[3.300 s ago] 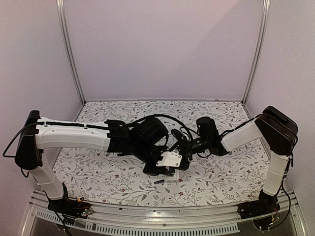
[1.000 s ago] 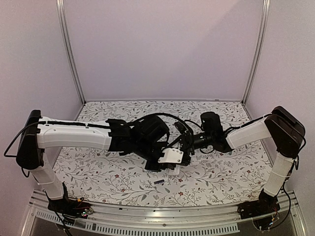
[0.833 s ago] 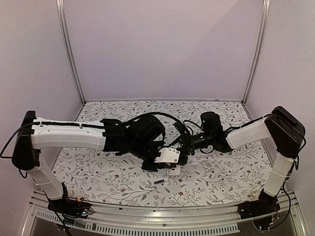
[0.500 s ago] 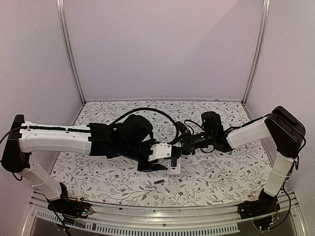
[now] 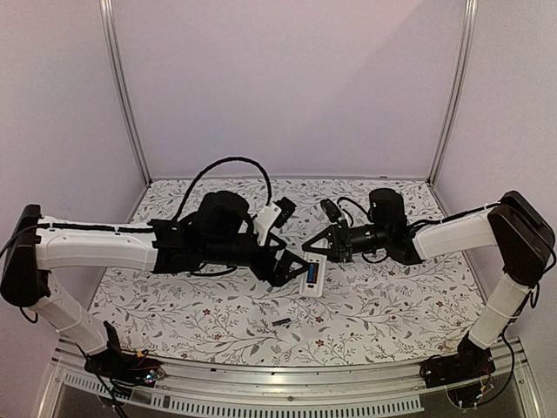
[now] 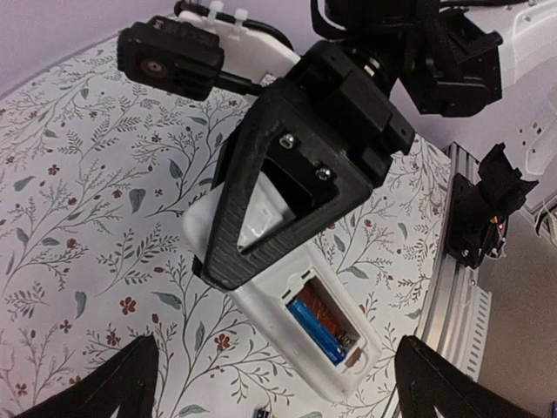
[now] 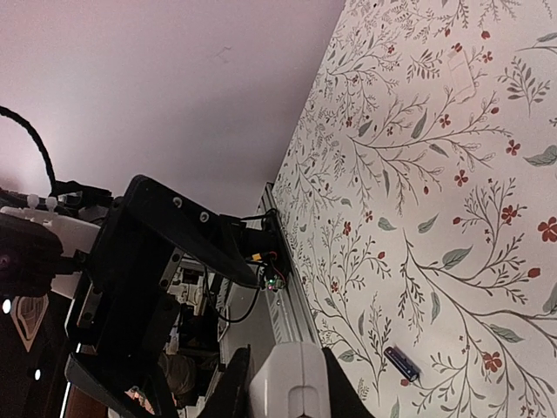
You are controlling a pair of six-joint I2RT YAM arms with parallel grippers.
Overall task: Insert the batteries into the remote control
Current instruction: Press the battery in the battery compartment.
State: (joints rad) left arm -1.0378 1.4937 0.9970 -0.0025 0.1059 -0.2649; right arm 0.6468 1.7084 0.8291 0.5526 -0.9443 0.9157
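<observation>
The white remote control (image 5: 312,279) lies bay-up, low over the floral table, with a bright blue battery (image 6: 318,330) in its open bay. My right gripper (image 5: 321,247) is shut on the remote's far end; the same grip appears in the right wrist view (image 7: 290,385). My left gripper (image 5: 290,264) hangs open just left of the remote, and in its own view (image 6: 278,387) the fingertips (image 6: 113,383) stand wide on either side of the bay with nothing held. A dark battery (image 5: 280,321) with a pale tip lies loose on the table nearer the front edge (image 7: 402,363).
A metal rail (image 5: 278,383) runs along the table's front edge, with the arm bases at both ends. White walls and upright posts (image 5: 122,96) close in the back and sides. Cables loop above the left wrist (image 5: 226,165).
My left gripper has opened and drawn back up and to the left, uncovering the blue battery in the bay. The right arm shifted a little right, still holding the remote.
</observation>
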